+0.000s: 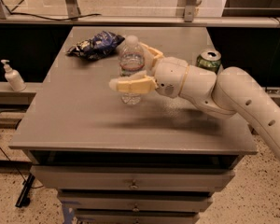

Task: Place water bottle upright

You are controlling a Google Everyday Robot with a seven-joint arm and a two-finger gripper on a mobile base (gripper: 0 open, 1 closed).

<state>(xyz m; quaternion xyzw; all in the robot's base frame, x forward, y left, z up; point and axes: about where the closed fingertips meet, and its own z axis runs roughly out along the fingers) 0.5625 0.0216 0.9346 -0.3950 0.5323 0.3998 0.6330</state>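
Observation:
The water bottle (131,56) is a small clear ribbed bottle with a white cap and a red-and-blue label band. It stands upright near the middle of the grey table (79,120), with its base on or just above the tabletop. My gripper (129,70) reaches in from the right and is open around the bottle's middle. One cream finger (133,84) crosses in front of the bottle and the other finger (150,55) is behind it.
A green soda can (208,59) stands at the table's right side, behind my arm. A crumpled dark blue snack bag (95,44) lies at the back left. A white pump dispenser bottle (12,77) stands on a ledge off the table's left. Drawers sit under the tabletop.

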